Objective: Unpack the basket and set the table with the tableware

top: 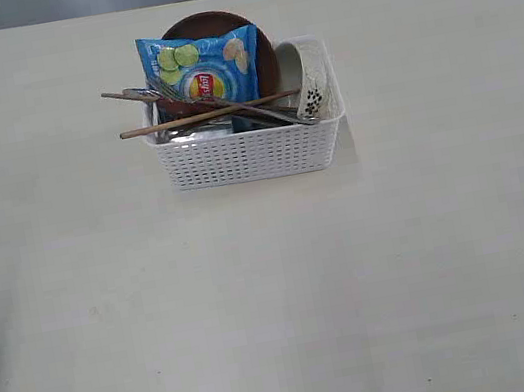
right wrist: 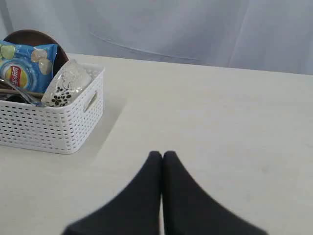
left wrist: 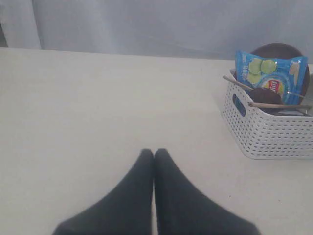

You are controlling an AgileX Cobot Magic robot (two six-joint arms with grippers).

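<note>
The basket point(top: 244, 153) is sitting on the table point(top: 261, 308), toward its far side, fully loaded. A brown plate point(top: 211, 22) is standing on edge at the back, and a blue chip bag point(top: 202, 67) is leaning in front of it. A pale bowl point(top: 308, 81) is lying tilted at the right end. Chopsticks point(top: 197, 117) and steel cutlery point(top: 273, 115) are lying across the top. The left gripper point(left wrist: 154, 152) is hovering with jaws pressed together, empty, well apart from the basket. The right gripper point(right wrist: 162, 154) is likewise closed and empty.
</note>
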